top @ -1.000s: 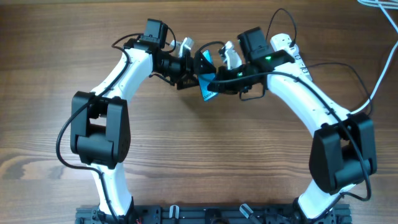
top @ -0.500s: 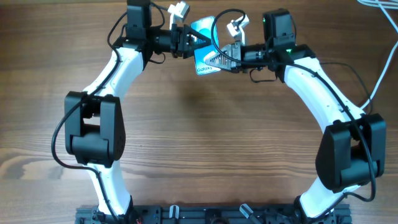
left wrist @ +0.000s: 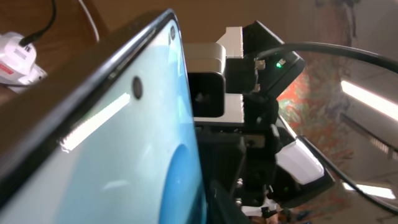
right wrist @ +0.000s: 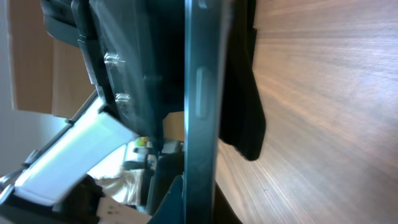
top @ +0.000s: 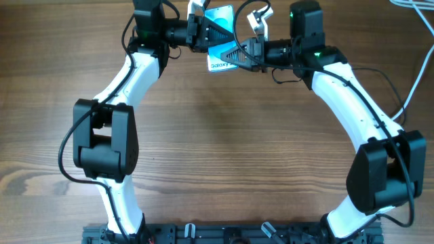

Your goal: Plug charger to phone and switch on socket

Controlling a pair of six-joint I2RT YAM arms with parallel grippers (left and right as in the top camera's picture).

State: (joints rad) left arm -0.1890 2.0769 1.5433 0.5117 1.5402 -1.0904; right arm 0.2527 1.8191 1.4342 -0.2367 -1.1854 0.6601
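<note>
Left gripper (top: 207, 32): closing on the upper end of the phone (top: 222, 15).
Phone: far middle of the table, cyan screen up and tilted, "Galaxy" end nearest the arm bases, spanning both grippers.
Right gripper (top: 237, 55): clamped on the phone's lower right edge.
Surface: brown wood-grain table (top: 217, 149).
Far right: white cord (top: 422, 64) along the table edge.
</note>
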